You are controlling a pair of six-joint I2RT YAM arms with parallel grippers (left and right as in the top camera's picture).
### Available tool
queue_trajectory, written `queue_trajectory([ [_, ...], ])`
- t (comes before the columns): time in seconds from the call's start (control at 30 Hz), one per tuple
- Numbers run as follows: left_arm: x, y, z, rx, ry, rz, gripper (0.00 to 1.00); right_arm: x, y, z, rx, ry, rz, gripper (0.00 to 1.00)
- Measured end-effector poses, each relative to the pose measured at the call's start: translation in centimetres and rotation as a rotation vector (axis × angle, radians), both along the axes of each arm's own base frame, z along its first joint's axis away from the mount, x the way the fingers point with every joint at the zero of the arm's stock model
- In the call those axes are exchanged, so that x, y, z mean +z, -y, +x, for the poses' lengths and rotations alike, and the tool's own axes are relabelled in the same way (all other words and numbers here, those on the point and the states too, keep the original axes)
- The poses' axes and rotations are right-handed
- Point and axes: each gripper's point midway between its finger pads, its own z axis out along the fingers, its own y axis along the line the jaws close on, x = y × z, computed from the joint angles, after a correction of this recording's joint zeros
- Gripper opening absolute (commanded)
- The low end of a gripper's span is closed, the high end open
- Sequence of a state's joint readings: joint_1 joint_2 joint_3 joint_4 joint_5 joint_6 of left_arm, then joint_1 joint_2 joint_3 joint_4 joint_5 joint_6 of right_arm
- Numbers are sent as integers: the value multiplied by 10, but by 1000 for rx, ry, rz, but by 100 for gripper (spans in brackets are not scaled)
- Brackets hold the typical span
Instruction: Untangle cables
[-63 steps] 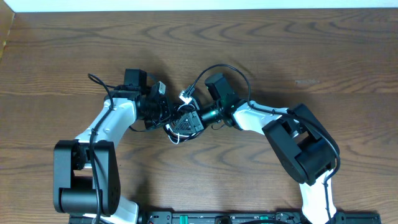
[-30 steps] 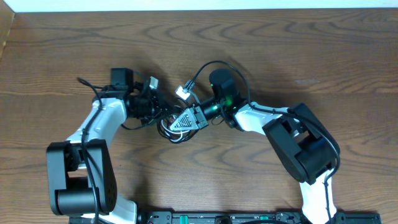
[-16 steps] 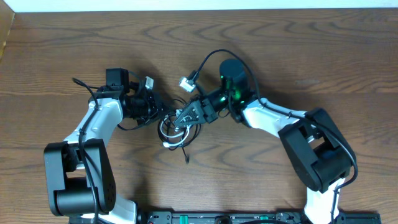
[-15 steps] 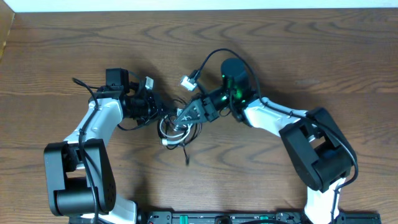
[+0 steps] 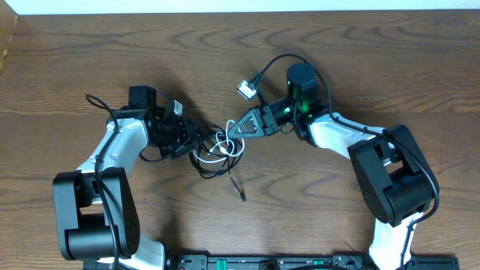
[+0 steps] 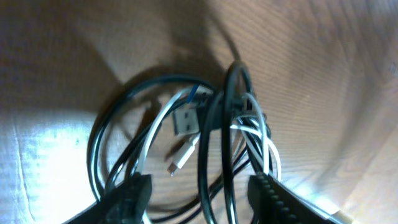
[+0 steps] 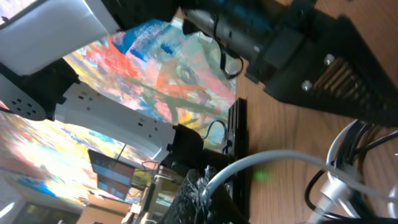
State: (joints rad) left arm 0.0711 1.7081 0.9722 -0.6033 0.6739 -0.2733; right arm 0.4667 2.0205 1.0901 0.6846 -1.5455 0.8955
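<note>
The cables [image 5: 213,152] lie bunched on the wooden table between my two grippers: black loops [image 5: 204,160] plus one white cable [image 5: 227,145]. My left gripper [image 5: 192,138] is at the bunch's left edge. In the left wrist view the left gripper [image 6: 199,190] is open, with black cords [image 6: 224,130] running between its fingers [image 6: 134,193], and a white cable [image 6: 152,134] and a USB plug [image 6: 185,120] just beyond. My right gripper [image 5: 232,130] is shut on the white cable [image 7: 280,160], pinched at the tips of the right gripper [image 7: 202,183].
A black cord end [image 5: 239,187] trails from the bunch toward the front edge. The right arm's own thick wire with a white connector [image 5: 246,88] arches above its wrist. The arm bases stand at the front left [image 5: 94,225] and front right [image 5: 394,202].
My right gripper has moved up and right with the white cable, drawing it out of the bunch. The bunch has loosened, and a black end now trails toward the front. My left gripper has barely moved.
</note>
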Motion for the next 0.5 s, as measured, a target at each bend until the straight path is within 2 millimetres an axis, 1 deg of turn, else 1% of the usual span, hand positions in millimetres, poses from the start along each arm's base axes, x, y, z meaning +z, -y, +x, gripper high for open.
queue_trajectory([
  [0.03, 0, 0, -1, -2, -6, 0, 64, -4, 1, -2, 1, -11, -5, 1],
  [0.07, 0, 0, -3, -3, -10, 0, 65, -6, 2, -4, 1, -17, -8, 1],
  [0.17, 0, 2, -5, -7, -17, -10, 65, -15, 5, -10, 3, -45, -22, 1],
  [0.37, 10, 14, -7, -10, -24, -101, 66, -27, 9, -19, 3, -77, -38, 1],
  [0.5, 11, 16, -23, 3, -109, -110, 67, -32, 11, -22, 1, -78, -40, 1],
])
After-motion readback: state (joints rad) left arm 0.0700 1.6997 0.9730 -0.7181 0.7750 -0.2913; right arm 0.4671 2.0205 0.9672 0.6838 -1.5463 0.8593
